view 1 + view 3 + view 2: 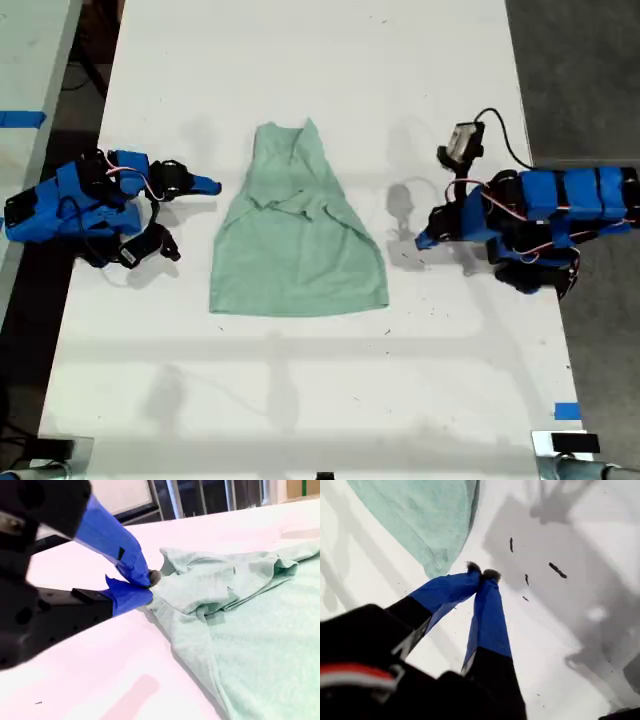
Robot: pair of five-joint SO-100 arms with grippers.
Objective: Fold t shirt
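t shirt (298,235) sleeves folded in on top, jaws closed

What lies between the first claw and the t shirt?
Only bare white table. In the exterior view my first claw sits closed off the exterior view's right edge of the t shirt, nothing between; the first wrist view agrees.

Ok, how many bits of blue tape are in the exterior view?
2: one tape strip at the exterior view's upper left edge, another tape piece on the table near its lower right corner. Others may be hidden.

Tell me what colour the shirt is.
Pale mint green, plain; the shirt shows best in the exterior view.
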